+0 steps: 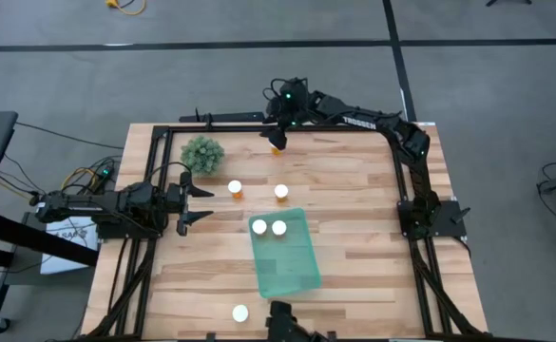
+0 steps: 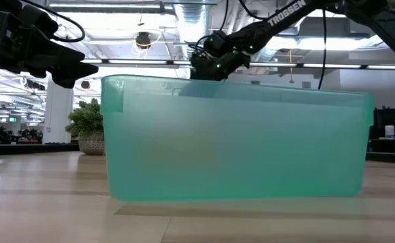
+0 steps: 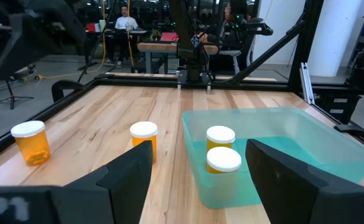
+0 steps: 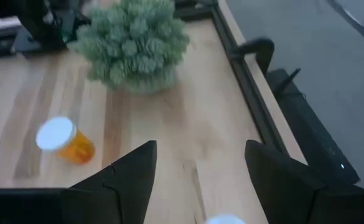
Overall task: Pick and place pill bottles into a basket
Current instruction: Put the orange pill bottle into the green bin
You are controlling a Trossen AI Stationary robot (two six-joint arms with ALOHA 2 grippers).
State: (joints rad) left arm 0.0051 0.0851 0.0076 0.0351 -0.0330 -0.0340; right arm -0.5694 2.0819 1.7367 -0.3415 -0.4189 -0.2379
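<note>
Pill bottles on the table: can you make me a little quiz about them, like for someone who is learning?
1. How many pill bottles stand inside the basket?
2. True or false: the left gripper is holding a bottle.
3. Where is the right gripper? A: over the basket. B: at the table's far edge, over a lone pill bottle. C: touching the plant.

Key:
1. Two.
2. False: it is open and empty.
3. B.
</note>
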